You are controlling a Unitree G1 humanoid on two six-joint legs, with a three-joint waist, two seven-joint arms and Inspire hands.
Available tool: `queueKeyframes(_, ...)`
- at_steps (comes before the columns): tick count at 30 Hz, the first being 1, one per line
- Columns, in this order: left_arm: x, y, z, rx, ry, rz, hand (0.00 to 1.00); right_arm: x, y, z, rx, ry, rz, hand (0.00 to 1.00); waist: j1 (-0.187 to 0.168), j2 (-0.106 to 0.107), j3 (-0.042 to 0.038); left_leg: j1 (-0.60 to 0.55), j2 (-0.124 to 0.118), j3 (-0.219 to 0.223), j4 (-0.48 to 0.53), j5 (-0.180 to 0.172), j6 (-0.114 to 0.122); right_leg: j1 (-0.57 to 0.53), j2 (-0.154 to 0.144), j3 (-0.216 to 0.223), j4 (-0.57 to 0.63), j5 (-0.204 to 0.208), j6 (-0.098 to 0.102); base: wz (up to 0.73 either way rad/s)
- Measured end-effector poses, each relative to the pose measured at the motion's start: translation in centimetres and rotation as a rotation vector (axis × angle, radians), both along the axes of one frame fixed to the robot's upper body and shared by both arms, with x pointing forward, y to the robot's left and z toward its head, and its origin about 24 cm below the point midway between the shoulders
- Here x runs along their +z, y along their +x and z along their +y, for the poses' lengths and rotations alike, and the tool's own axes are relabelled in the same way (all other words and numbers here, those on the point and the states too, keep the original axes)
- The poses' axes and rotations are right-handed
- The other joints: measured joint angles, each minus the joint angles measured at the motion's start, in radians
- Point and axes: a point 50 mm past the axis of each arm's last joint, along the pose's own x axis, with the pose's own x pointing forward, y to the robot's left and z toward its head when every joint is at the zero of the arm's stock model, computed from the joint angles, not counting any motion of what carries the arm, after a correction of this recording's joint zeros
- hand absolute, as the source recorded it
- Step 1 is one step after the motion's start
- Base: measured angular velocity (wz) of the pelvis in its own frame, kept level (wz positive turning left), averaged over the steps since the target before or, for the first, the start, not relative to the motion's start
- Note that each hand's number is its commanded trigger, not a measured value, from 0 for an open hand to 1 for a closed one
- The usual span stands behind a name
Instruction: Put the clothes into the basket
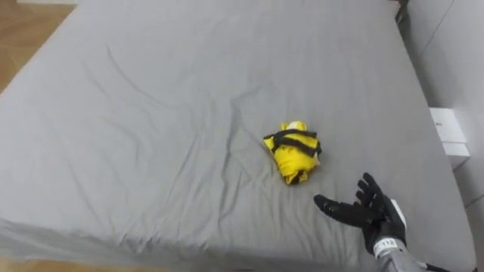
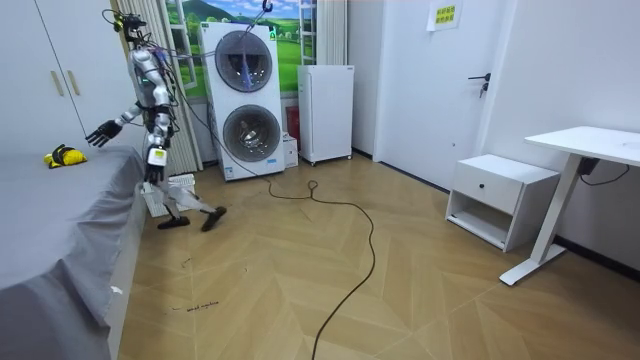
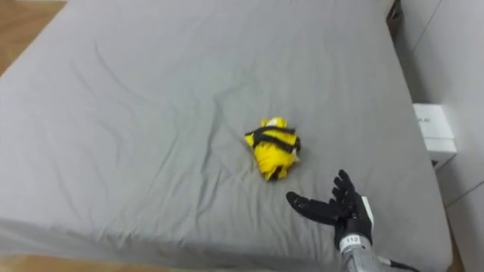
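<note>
A crumpled yellow garment with black straps (image 1: pixel 293 151) lies on the grey bed sheet (image 1: pixel 151 113), right of the middle and toward the near edge. My right hand (image 1: pixel 370 214) comes in from the lower right, open with its fingers spread. It hovers over the sheet a short way to the right of and nearer than the garment, not touching it. In the room view I stand at the bed's edge, right hand (image 2: pixel 100 132) stretched toward the yellow garment (image 2: pixel 62 156). My left hand (image 2: pixel 156 160) hangs by my side.
A white slatted container (image 2: pixel 165 192) stands on the floor by my feet, beside the bed; a separate white box (image 1: pixel 448 133) shows past the bed's right edge. A wall runs close along that side. Washing machines (image 2: pixel 245 100) stand behind me.
</note>
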Motion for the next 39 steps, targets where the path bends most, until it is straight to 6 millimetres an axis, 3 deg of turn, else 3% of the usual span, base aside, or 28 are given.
queueKeyframes(2,0.0,0.5,-0.2,-0.008,-0.007,-0.015,0.0,1.1,0.8,0.1,0.01,-0.015,-0.054,0.0,-0.004,-0.011,0.0038,-0.053,-0.016,0.0,-0.094,-0.018,0.008,0.028,0.0,0.021,-0.033,0.002,0.005,-0.22)
queueKeyframes(4,0.1,0.5,-0.3,-0.008,-0.008,-0.024,0.0,2.7,2.0,0.4,0.053,-0.057,-0.124,0.0,0.007,-0.012,-0.0002,-0.085,-0.049,-0.004,-0.288,-0.008,0.006,0.038,-0.001,0.053,-0.056,0.004,0.01,-0.37)
queueKeyframes(5,0.1,0.4,-0.3,-0.007,-0.008,-0.023,0.0,2.8,2.1,0.6,0.065,-0.067,-0.127,0.0,0.007,-0.015,-0.0039,-0.086,-0.057,-0.002,-0.339,-0.001,0.005,0.042,-0.001,0.062,-0.06,0.002,0.012,-0.43)
queueKeyframes(7,0.0,-0.5,-0.3,0.002,-0.007,-0.002,0.0,2.8,1.9,1.0,0.098,-0.112,-0.121,0.0,0.02,-0.025,-0.0209,-0.074,-0.083,-0.003,-0.458,0.105,0.028,0.059,0.001,0.103,-0.08,-0.002,0.02,-0.47)
queueKeyframes(9,0.0,-0.8,-0.2,0.007,-0.004,0.006,0.0,2.7,1.9,1.2,0.112,-0.141,-0.117,0.0,0.027,-0.033,-0.026,-0.041,-0.097,-0.004,-0.499,0.137,0.04,0.072,0.003,0.133,-0.089,-0.001,0.024,-0.42)
queueKeyframes(10,0.0,-0.8,-0.1,0.012,-0.007,0.008,0.0,2.7,1.9,1.3,0.124,-0.157,-0.115,0.0,0.029,-0.038,-0.0222,-0.024,-0.099,-0.004,-0.521,0.137,0.04,0.081,0.004,0.141,-0.095,0.001,0.027,-0.31)
queueKeyframes(18,-0.2,-0.7,0.4,0.033,-0.026,0.042,0.0,5.1,3.0,2.5,0.185,-0.228,-0.223,0.0,0.028,-0.058,-0.0086,-0.012,-0.099,-0.005,-0.565,0.136,0.039,0.101,0.003,0.121,-0.146,0.003,0.038,0.03)
queueKeyframes(33,-0.5,1.2,0.5,-0.004,-0.049,0.055,0.0,2.7,2.8,5.7,0.462,-0.31,-0.096,0.0,0.08,-0.061,0.001,-0.091,-0.115,-0.031,-0.556,0.139,0.043,0.064,-0.005,0.057,-0.177,0.002,0.044,0.13)
queueKeyframes(39,-0.4,1.6,0.6,-0.016,-0.061,0.049,0.0,2.5,4.3,6.2,0.515,-0.352,-0.067,0.0,0.089,-0.063,0.0028,-0.161,-0.115,-0.053,-0.527,0.139,0.043,0.02,-0.011,0.01,-0.172,0.002,0.044,0.21)
